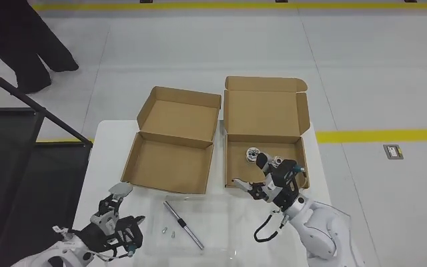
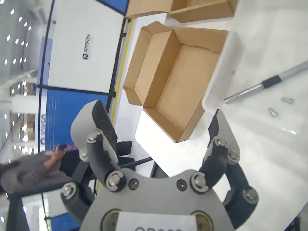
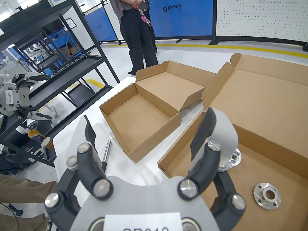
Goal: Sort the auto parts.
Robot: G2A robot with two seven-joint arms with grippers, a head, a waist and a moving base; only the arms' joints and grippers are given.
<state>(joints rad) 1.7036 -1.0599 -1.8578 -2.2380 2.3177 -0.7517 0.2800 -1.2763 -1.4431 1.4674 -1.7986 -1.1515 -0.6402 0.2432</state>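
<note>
Flanges (image 3: 266, 194) lying inside right box (image 1: 267, 117). Right pincer (image 1: 250, 172) spread wide, holding nothing, above that box's near left corner. Rod (image 1: 183, 225) and two screws (image 1: 168, 232) resting in tray (image 2: 216, 78) left of that box, second box (image 1: 167, 163) just beside right box. Left pincer (image 1: 129, 205) likewise wide, gripping nothing, farther left, past tray.
</note>
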